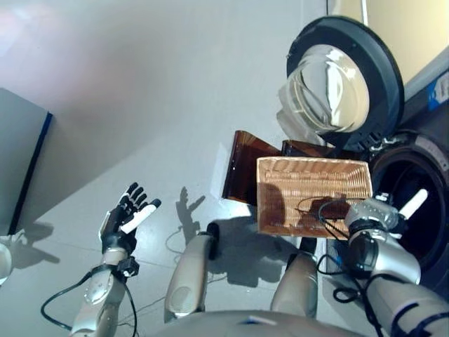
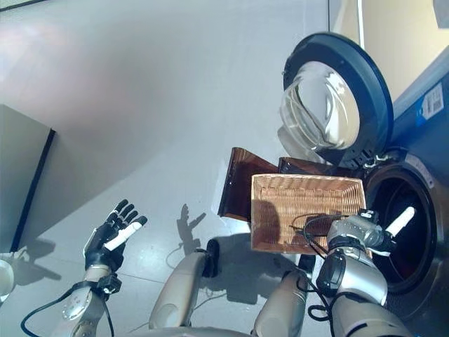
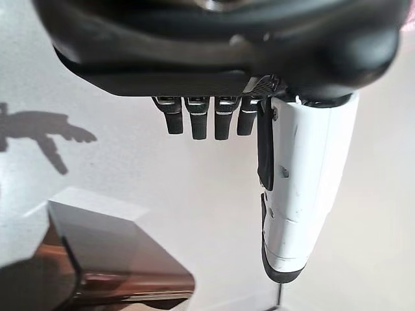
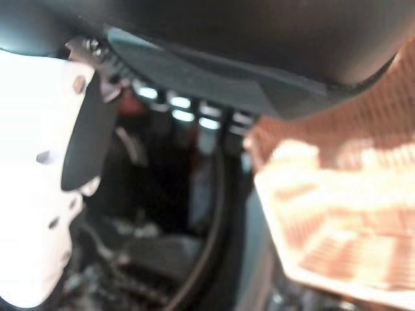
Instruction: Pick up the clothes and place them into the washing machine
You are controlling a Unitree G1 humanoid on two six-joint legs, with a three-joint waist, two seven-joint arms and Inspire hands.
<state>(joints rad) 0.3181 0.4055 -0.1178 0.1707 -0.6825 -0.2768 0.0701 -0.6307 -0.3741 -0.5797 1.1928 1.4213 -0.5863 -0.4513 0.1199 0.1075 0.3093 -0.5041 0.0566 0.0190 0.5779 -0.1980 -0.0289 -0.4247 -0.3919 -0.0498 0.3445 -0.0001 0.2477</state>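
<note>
The shallow wicker basket (image 1: 309,175) rests on the low dark brown box (image 1: 242,165) beside the washing machine, and I see no clothes in it. The machine's round door (image 1: 344,84) stands open, and the drum opening (image 1: 417,186) is dark inside. My right hand (image 1: 368,214) is at the basket's near right corner, in front of the drum. Its white-covered thumb sticks out straight and its fingers (image 4: 181,115) point toward the drum, holding nothing. The basket's rim (image 4: 337,214) lies beside it. My left hand (image 1: 119,221) hangs open and empty over the floor, far left of the basket.
A grey cabinet (image 1: 17,154) stands at the far left. A small white object (image 1: 3,260) sits at the lower left edge. The open door (image 2: 330,98) juts out over the floor behind the basket. The grey floor (image 1: 175,105) spreads between cabinet and box.
</note>
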